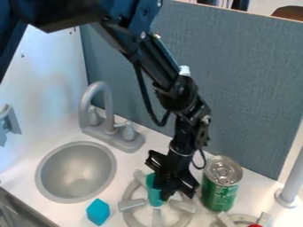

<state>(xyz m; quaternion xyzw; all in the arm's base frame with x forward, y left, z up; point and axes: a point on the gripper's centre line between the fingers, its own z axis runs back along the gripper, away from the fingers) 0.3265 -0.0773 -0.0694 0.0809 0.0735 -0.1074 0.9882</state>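
White surface [135,157]: gripper [170,185] holding teal object [153,195]. Sideways swing could topple the nearby green can [219,190].

The bench [157,144] is a white countertop. Set into it at the left is a round grey sink [40,178], with a grey faucet [121,138] mounted on its far side. A faceted blue block [98,212] lies near the front, between the sink and a grey burner grate [132,205]. Right of the grate a green can [219,186] stands upright. At the near right is a second grate [241,217], and farther right rises a grey post [288,189].
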